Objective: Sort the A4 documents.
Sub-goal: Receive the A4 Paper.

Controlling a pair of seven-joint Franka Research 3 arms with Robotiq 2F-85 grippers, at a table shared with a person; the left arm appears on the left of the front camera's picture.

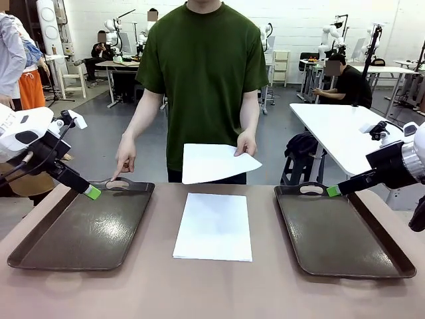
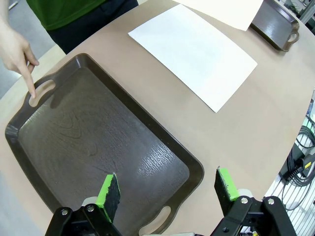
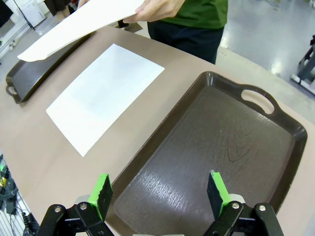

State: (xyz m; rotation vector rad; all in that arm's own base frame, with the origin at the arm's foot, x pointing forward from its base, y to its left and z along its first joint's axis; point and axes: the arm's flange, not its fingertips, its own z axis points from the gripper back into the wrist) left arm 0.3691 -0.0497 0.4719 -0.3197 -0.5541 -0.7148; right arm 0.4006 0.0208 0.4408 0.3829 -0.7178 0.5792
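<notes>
Left wrist view reveals spread fingers (image 2: 110, 192) (above tray (image 2: 59, 147)).

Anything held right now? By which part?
The left pincer and right pincer are open, empty. A person's hand grips one A4 document by its edge.

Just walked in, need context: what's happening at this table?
The person holds a sheet up in one hand and points with the other hand at the far handle of the left tray. A second sheet lies flat on the table between that tray and the right tray. No paper is in either tray yet. The left gripper and right gripper hover open, each over its own tray.
</notes>
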